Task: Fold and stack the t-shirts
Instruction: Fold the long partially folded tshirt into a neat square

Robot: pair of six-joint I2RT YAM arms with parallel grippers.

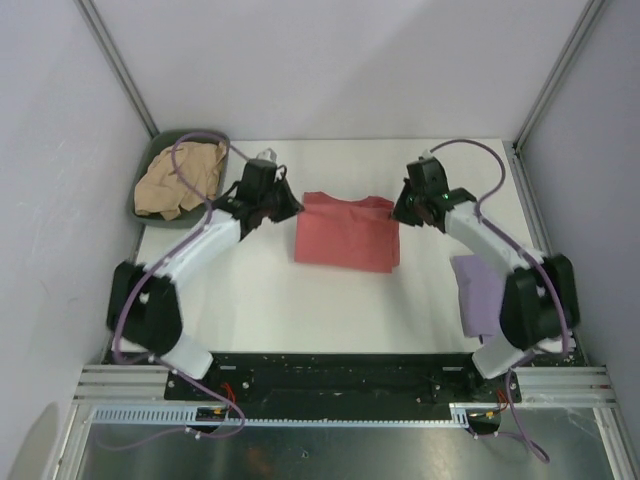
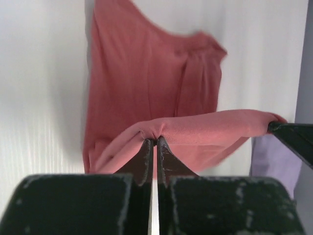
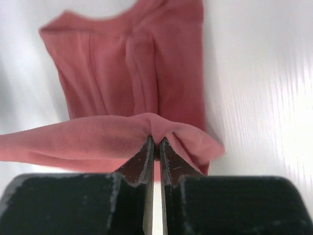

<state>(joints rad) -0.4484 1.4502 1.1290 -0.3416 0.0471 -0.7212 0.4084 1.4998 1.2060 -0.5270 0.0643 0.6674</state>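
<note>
One bin held one shirt. I saw the dark green bin (image 1: 195, 134) at the far left corner of the white surface (image 1: 300, 305). The tan t-shirt (image 1: 180, 180) lay crumpled inside it and filled most of it.

My left pincer (image 2: 155, 142) was pinched tight on the far left corner of the red t-shirt (image 1: 345, 235). My right pincer (image 3: 155, 139) was pinched tight on its far right corner. The cloth edge between them was lifted up. The rest of the shirt lay flat in the middle of the surface.

The pale purple t-shirt (image 1: 478, 290) lay on the surface beside my right arm, partly hidden under it.
</note>
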